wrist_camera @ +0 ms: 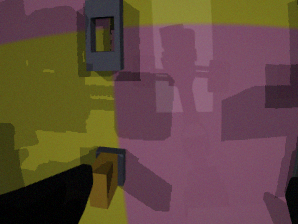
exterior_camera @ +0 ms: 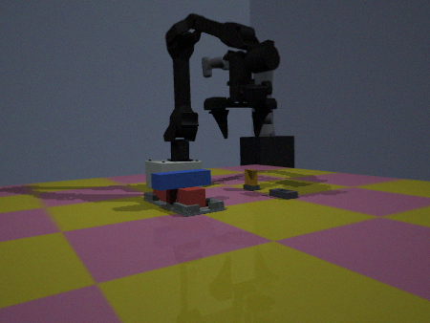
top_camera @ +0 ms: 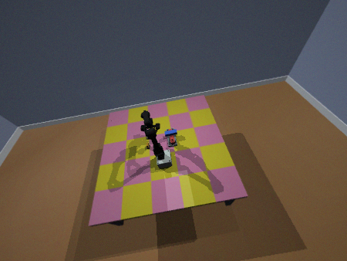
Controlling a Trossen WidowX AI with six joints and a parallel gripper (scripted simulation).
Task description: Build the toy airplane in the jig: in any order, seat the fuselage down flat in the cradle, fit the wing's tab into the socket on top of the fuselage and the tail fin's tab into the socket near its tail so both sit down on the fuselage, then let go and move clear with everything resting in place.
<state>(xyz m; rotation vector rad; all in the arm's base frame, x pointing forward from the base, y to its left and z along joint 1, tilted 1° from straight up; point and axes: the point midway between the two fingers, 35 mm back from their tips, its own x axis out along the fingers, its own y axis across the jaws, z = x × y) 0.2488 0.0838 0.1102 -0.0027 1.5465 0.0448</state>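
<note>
- We've got a pink-and-yellow checkered table top [top_camera: 216,154] on a brown floor [top_camera: 293,154].
- Grey-blue walls [top_camera: 154,46] behind it.
- We also spot a black box [exterior_camera: 267,151] at the far edge.

The desk [exterior_camera: 296,225] wears a checkerboard of pink and yellow squares. A blue wing [exterior_camera: 181,179] lies across a red fuselage [exterior_camera: 191,196] in a grey jig [exterior_camera: 210,204]. The tail fin [exterior_camera: 250,177] is orange-brown, its holder [wrist_camera: 117,159] grey. The black arm [exterior_camera: 180,72] rises from a white base [exterior_camera: 154,167].
</note>
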